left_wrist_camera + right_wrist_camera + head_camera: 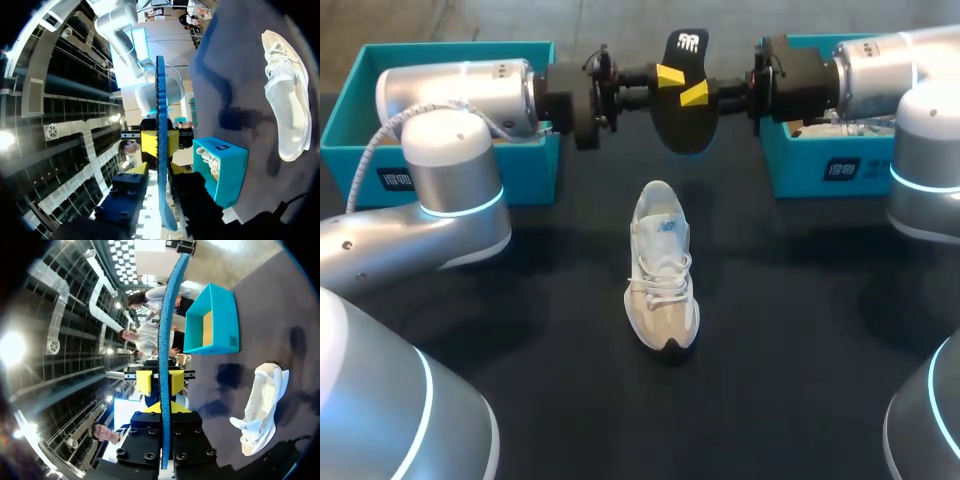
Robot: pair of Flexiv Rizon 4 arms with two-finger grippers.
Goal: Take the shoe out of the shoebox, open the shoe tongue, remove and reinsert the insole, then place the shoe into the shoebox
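A dark insole (682, 110) with a blue underside hangs edge-on in the air above the table's far middle, between my two grippers, which face each other. My right gripper (696, 94) is shut on the insole (167, 320), its own fingers pressed to both faces. My left gripper (668, 76) stands open around the insole (160, 125), with small gaps at both yellow tips. The white and beige shoe (663, 275) lies upright on the black table, below the insole, toe towards the near edge. It is beside both grippers in the wrist views (285, 95) (260, 410).
A teal shoebox (535, 165) stands at the far left behind my left arm; its inside looks bare (210, 320). A second teal box (820, 165) at the far right holds another white shoe (210, 160). The black table surrounds the shoe.
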